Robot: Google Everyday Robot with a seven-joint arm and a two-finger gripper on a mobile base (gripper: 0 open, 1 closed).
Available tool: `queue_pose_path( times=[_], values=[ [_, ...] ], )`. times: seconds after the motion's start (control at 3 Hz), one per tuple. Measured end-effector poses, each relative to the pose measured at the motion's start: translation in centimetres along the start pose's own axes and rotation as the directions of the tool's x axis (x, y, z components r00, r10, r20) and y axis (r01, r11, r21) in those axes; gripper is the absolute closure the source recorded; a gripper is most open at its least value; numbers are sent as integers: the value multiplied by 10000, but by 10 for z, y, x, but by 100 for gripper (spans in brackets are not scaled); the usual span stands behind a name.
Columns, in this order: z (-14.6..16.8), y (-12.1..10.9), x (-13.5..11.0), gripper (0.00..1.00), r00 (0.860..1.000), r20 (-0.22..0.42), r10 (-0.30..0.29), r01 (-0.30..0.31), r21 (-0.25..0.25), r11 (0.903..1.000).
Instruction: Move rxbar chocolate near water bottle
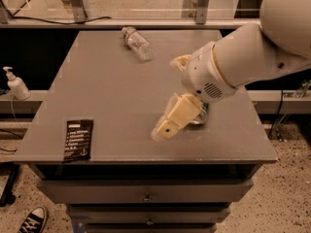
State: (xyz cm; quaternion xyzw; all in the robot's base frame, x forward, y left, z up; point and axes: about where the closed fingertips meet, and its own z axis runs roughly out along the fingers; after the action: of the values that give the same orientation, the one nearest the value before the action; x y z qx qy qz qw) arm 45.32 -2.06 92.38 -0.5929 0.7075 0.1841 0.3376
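Observation:
The rxbar chocolate (pixel 78 139) is a flat black wrapper with white text. It lies at the front left corner of the grey table (pixel 112 86). The water bottle (pixel 136 43) is clear and ribbed, and lies on its side at the far middle of the table. My gripper (pixel 168 124) hangs low over the table's front middle, at the end of the big white arm (pixel 243 57) that reaches in from the right. It is well to the right of the rxbar and holds nothing that I can see.
A green drink can (pixel 203 114) is mostly hidden behind the gripper on the right side of the table. A white pump dispenser bottle (pixel 16 84) stands off the table at the left. Drawers sit below the table's front edge.

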Motion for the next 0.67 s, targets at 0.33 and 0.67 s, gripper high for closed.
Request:
queue_pose_path(
  times=[0.33,0.67],
  values=[
    [14,-1,-8,0,9989,315,-351,355,-107,9993],
    [57,0,-25,0,9940,789,-757,810,-673,9944]
  ],
)
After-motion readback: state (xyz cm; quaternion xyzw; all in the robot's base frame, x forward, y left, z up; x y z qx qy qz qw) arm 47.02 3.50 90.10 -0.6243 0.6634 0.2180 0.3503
